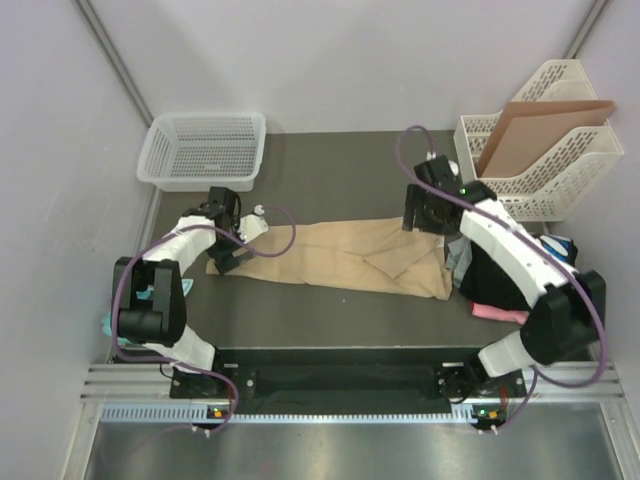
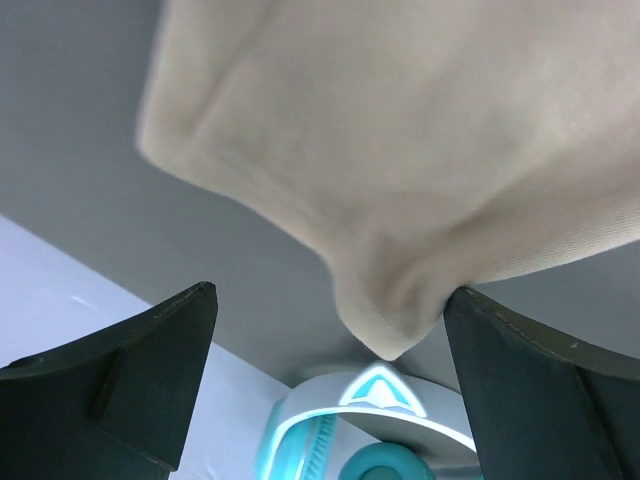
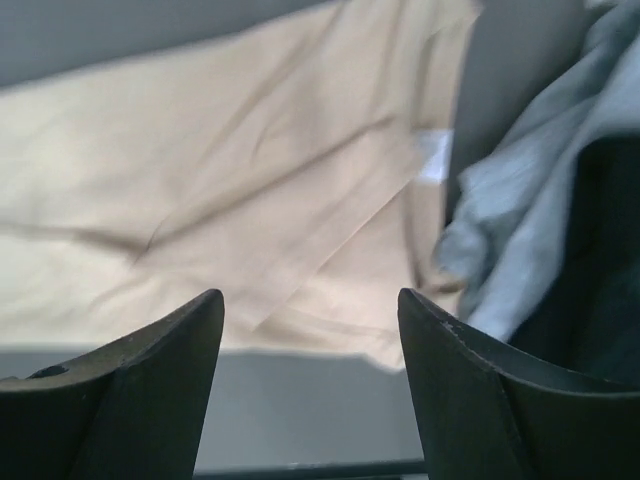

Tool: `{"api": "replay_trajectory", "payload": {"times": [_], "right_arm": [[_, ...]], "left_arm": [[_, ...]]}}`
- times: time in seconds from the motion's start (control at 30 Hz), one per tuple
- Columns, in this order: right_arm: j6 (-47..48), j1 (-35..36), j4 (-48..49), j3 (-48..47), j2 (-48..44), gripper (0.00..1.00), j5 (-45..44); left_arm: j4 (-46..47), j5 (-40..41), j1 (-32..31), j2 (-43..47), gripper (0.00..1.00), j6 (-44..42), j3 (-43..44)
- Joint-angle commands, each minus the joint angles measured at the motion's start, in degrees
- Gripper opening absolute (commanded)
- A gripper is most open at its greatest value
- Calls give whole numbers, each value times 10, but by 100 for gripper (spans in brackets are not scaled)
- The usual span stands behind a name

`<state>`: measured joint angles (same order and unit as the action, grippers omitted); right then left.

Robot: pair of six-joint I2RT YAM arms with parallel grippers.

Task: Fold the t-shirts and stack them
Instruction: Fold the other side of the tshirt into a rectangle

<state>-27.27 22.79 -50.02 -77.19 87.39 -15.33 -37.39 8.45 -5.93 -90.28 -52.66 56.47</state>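
Both left hand [image 2: 330, 300] and right hand [image 3: 310, 300] gape empty; only overhead shows pink shirt [image 1: 495, 312].

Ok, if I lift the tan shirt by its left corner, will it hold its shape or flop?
Likely floppy: the tan shirt lies flat with soft creases and folded layers, so it should hang limp from a lifted corner. Probably light, since the cloth looks thin. Pushed, it would likely bunch rather than slide whole across the table.
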Motion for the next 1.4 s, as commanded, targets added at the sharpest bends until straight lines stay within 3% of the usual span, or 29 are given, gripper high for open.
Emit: {"api": "replay_trajectory", "payload": {"times": [0.0, 0.13, 0.3, 0.6, 1.0, 1.1, 1.37], "right_arm": [[-70, 55, 37, 114, -82, 70, 83], [-116, 76, 56, 204, -127, 70, 90], [-124, 76, 77, 249, -110, 70, 59], [-91, 33, 92, 256, -14, 68, 1], [-55, -19, 63, 254, 13, 67, -58], [-46, -18, 40, 233, -3, 67, -54], [-42, 8, -32, 136, -86, 68, 36]], "left_arm": [[-9, -21, 7, 0, 99, -2, 48], [-10, -47, 7, -5, 99, 17, 51], [-1, -34, 7, -8, 99, 12, 14], [70, -1, 41, 46, 99, -46, -108], [145, 3, 119, -9, 99, -100, -109], [133, -4, 132, -2, 99, -104, -89], [-62, -80, 122, 84, 99, -86, 55]]}}
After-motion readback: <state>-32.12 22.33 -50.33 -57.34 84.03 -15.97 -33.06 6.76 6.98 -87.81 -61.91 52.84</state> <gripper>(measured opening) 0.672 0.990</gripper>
